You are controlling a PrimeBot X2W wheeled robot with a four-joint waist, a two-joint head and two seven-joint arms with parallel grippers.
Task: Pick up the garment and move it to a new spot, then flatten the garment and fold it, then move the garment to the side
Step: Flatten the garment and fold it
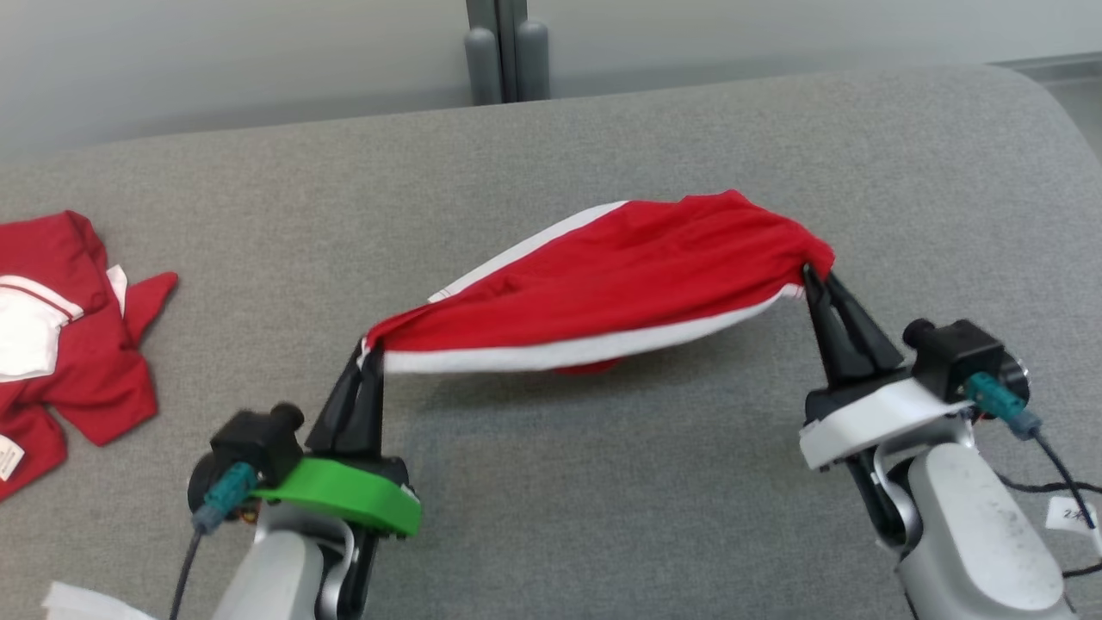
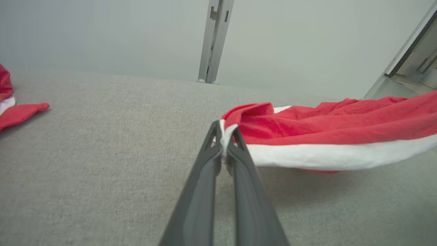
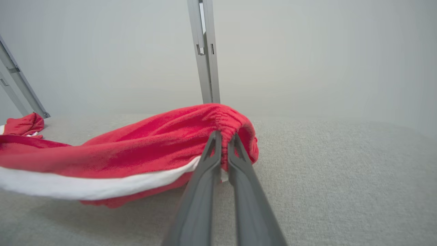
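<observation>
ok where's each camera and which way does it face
head view: on the head, looking down at the grey cushion; left end effector and right end effector show, pinching the red garment.
left wrist view: on that wrist, along its own fingers towards the wall.
right wrist view: likewise, from the garment's other end.
shared: garment, grey post.

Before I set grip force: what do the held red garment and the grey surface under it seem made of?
The red garment: soft matte knit, probably jersey; it sags and puckers where gathered. The grey surface: matte woven upholstery, judging by its weave.
</observation>
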